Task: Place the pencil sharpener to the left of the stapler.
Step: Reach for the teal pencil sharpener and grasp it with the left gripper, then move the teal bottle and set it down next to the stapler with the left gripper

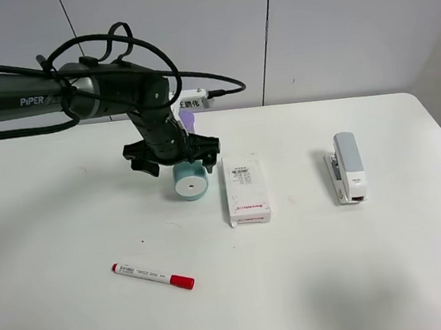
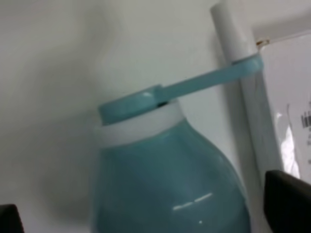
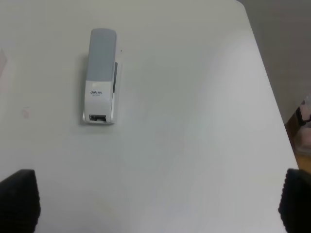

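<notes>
White table (image 1: 393, 281), centre-left of frame: pencil sharpener (image 1: 191, 182) lies just beside the box (image 1: 246, 189), stapler (image 1: 348, 168) well apart at right. Fingers (image 2: 287, 200) of the left gripper (image 1: 175, 160) stand spread astride the sharpener body. Recommend closing squarely on it, clear of the crank (image 2: 209, 80).

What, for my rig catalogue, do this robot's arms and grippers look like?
The left arm is dark grey and black, with white PIPER lettering and black cables looping above it. The left gripper is black. Of the right gripper only black fingertips show.
</notes>
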Available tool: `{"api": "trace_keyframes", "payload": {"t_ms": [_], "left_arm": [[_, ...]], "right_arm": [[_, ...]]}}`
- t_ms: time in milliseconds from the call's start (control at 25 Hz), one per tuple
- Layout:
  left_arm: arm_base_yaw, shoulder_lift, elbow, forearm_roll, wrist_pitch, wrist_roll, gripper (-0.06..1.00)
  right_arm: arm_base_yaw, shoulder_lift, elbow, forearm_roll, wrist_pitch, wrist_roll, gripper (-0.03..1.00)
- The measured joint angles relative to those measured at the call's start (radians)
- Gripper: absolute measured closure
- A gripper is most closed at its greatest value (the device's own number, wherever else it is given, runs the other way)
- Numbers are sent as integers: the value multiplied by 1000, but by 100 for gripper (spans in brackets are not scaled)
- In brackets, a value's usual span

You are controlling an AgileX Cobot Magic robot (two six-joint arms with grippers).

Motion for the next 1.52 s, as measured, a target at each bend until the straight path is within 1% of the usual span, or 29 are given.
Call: {"api": "trace_keyframes", "payload": {"t_ms": [160,360,520,560,600,680,720,1000,1160,1280,1360,1440,1520], "left_arm": [[0,26,0,-20,-25,-1,-5],[0,49,0,-23,-37,0,-5],[0,49,0,-23,-44,19,-4],[0,49,0,-23,-44,24,-1],[0,49,0,-23,-44,31,5],[0,49,0,-25,-45,52,24],[0,49,0,-25,-43,61,28],[0,31,0,-17,-28,79,27],[-10,-70,-15,23,35,110,27],[-46,-155,-65,31,89,162,27],[-84,-184,-116,27,103,229,27],[-121,-190,-164,18,107,329,27],[-156,-190,-195,11,109,501,27]], "right_arm": [[0,0,0,0,0,0,-2],[0,0,0,0,0,0,-2],[0,0,0,0,0,0,-2],[0,0,0,0,0,0,-2],[0,0,0,0,0,0,-2],[0,0,0,0,0,0,-2],[0,0,0,0,0,0,-2],[0,0,0,0,0,0,-2],[0,0,0,0,0,0,-2],[0,0,0,0,0,0,-2],[0,0,0,0,0,0,-2],[0,0,0,0,0,0,-2],[0,0,0,0,0,0,-2]]}}
